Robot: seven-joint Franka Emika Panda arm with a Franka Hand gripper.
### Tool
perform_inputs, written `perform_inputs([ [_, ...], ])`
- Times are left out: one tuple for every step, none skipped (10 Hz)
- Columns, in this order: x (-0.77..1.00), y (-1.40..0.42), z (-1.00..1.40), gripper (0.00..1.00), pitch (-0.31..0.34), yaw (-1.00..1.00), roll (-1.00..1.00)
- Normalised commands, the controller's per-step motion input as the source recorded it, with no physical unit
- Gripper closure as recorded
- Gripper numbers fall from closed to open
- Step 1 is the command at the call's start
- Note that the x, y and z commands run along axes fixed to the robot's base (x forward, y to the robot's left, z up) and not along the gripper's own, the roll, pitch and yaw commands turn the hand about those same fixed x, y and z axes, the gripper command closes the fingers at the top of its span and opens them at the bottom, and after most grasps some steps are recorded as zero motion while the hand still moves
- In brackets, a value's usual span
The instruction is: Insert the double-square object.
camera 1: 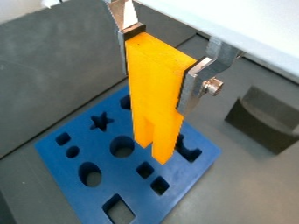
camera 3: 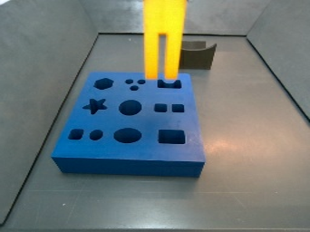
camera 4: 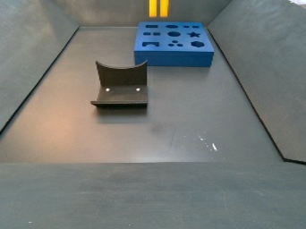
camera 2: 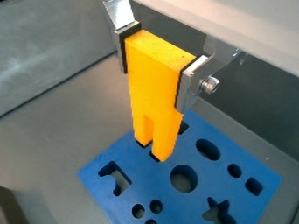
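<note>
Clearly the double-square object (camera 1: 158,96) is already in the gripper (camera 1: 163,59), which hangs above the blue board (camera 3: 127,149) at the far part of the tabletop (camera 4: 156,134); the jaws pinch the yellow block near its upper end, one silver finger (camera 2: 121,44) flat on each of two opposite faces, as both wrist views show. It looks like a stiff, solid plastic piece, probably light for its size, with smooth faces that could slide a little between the pads if it meets resistance. For this reason the hold on the upper, unsplit body seems the sensible place: the two prongs stay free below, and a squeeze there would not bend them together. Its long axis stands upright, and the forked end points down to the board. In a side view the prong tips (camera 3: 161,74) seem to be just over the notched recess at the board's far edge, near the dark fixture (camera 3: 200,56), but whether they touch it or have entered cannot be told from these views. In a wrist view the slit between the prongs (camera 2: 156,144) is visible, with the tips close to the board's surface. The prongs will likely need good alignment, since a tall piece tilts easily
</note>
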Motion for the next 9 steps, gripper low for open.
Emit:
perform_inputs([
  [0.69, -0.09, -0.36, 1.00, 0.047, -0.15, 0.00],
  [0.58, -0.10, -0.30, 1.00, 0.000, -0.13, 0.00],
  [0.42, -0.10, -0.28, 1.00, -0.016, -0.10, 0.00],
  [0.18, -0.07, -0.22, 1.00, -0.070, 0.00, -0.01],
  [0.00, -0.07, -0.21, 1.00, -0.090, 0.00, -0.02],
  [0.00, -0.07, -0.25, 1.00, -0.154, 0.03, -0.02],
  [-0.12, -0.07, -0.31, 1.00, -0.177, 0.05, 0.00],
  [-0.18, -0.11, -0.27, 1.00, -0.199, 0.08, 0.00],
  [0.00, -0.11, -0.21, 1.00, -0.189, 0.05, 0.00],
])
